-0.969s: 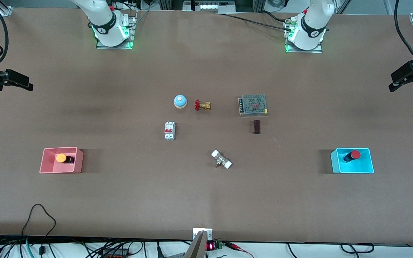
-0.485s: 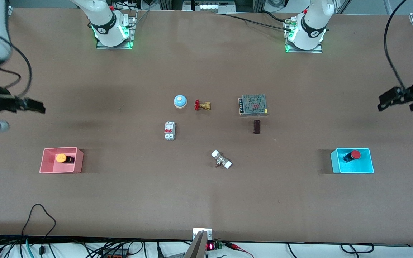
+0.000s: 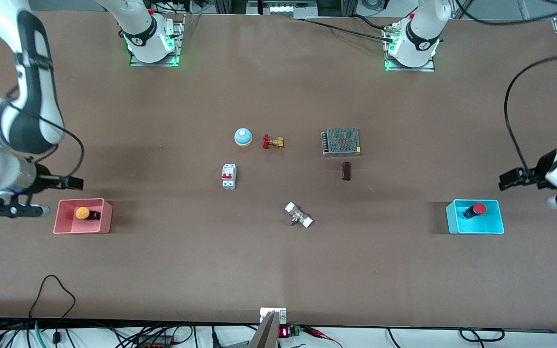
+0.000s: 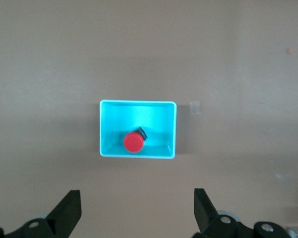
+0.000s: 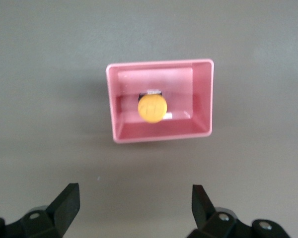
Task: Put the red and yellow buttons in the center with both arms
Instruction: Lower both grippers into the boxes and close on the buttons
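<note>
Front view: red button (image 3: 479,208) and yellow button (image 3: 82,213) sat in trays; both grippers spread, empty, nothing moved.

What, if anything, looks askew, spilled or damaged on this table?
Nothing spilled or broken. The red button and yellow button stand upright in the cyan tray and pink tray. The white-capped fitting sits at an angle. Left tool and right tool are open.

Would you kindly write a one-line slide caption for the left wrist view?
Open left gripper above the table, looking down on the red button standing in the cyan tray.
</note>
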Tool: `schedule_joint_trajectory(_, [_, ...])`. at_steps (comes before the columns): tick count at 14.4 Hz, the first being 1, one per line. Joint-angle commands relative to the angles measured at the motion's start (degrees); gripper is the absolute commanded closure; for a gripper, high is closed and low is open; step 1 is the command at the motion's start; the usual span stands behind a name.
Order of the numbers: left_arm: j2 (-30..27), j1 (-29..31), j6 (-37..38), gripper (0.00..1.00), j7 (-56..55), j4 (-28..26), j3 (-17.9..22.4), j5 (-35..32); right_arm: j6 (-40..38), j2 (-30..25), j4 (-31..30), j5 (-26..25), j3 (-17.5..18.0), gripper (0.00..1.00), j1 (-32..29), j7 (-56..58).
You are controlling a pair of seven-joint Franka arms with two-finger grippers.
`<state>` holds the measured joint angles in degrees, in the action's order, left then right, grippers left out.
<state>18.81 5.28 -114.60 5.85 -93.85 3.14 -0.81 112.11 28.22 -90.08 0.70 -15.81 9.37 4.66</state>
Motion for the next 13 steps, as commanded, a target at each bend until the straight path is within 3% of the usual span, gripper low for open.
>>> schedule_joint_trajectory(1, [4.6,1.3,-3.7,0.0,2.8,0.4,0.2,1.1,2.9,3.0,1.4,-0.7,0.2,0.0,-0.7,2.3])
schedule_joint_trajectory(5, [10.7,1.3,-6.9,0.0,3.9,-0.5,0.1,1.1,8.4,7.1,1.5,-0.5,0.1,0.0,-0.8,4.4])
schedule_joint_trajectory(13, [16.2,1.3,-12.1,0.02,4.0,-3.5,0.1,0.5,12.7,11.1,1.8,1.2,0.4,0.0,-3.1,4.4])
